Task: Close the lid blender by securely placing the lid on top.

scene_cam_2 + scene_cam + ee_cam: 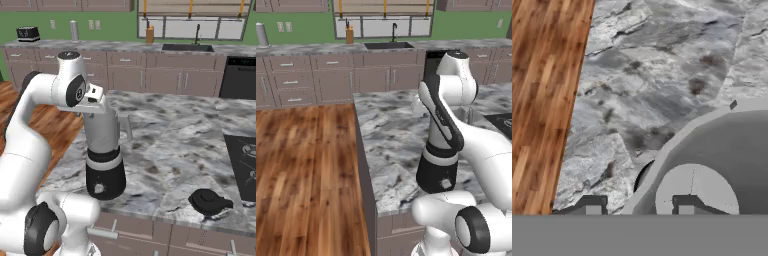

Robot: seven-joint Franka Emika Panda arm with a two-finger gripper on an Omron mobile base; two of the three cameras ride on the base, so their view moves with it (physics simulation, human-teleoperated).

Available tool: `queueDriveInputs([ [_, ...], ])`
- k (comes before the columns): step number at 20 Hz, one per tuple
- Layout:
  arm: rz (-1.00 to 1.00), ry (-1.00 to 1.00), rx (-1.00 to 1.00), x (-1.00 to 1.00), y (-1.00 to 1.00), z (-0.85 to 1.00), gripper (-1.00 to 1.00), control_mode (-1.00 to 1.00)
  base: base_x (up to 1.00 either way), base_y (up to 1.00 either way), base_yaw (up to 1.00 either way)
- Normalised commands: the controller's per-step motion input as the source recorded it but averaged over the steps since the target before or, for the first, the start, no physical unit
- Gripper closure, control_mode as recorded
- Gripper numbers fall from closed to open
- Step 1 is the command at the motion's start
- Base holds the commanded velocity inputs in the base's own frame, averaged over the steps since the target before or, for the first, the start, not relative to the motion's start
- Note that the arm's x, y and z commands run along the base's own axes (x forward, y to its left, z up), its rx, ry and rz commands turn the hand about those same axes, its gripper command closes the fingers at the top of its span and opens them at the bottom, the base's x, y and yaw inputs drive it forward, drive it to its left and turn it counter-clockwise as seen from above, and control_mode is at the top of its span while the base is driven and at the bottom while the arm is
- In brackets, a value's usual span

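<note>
- Pincer (639, 206) spread open, pinching nothing; two small dark tips poised above the open mouth of the blender (722, 165), one tip over the jar's inside, the other outside its rim.
- From the hand view: pale curved rim sweeping round a smooth grey hollow, with a lighter round disc at the bottom of the jar.
- From the right base view: blender (105, 150) upright on the island counter (175, 130), close to its near edge; glossy black flared base with a small round knob, a pale grey band above it, then a tapered grey translucent jar with a side handle. Jar top uncovered, with the white hand directly over it.
- Seen from the left base view: same blender (437, 170) partly hidden behind the arm's dark-jointed link.
- Lid (209, 202) lying flat on the counter, well apart from the blender, off to its right and near the front edge; low, squat, round, dark grey-black, with a small raised centre.
- Counter of veined grey-and-white marble, smooth and flat, with open stone between blender and lid.
- Black cooktop (245, 165) set into the counter beyond the lid, near but not touching it.
- Left counter edge dropping straight to a warm plank wood floor (306, 175).
</note>
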Motion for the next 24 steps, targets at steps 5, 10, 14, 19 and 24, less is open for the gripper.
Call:
queueDriveInputs([
  [5,-0.03,-0.28,0.01,-0.64,-0.12,0.00,-1.00,-1.00,0.00,0.00,0.00],
  [10,-0.26,-0.13,0.16,-0.84,-0.88,0.00,-1.00,-1.00,0.00,0.00,0.00],
  [14,-0.32,0.01,0.21,-0.31,-1.00,-0.11,-1.00,-1.00,0.00,0.00,0.00],
  [19,-0.36,0.09,0.15,-0.08,-1.00,-0.40,-1.00,-1.00,0.00,0.00,0.00],
  [24,-0.30,0.04,0.16,-0.39,-1.00,-0.38,-1.00,-1.00,0.00,0.00,0.00],
])
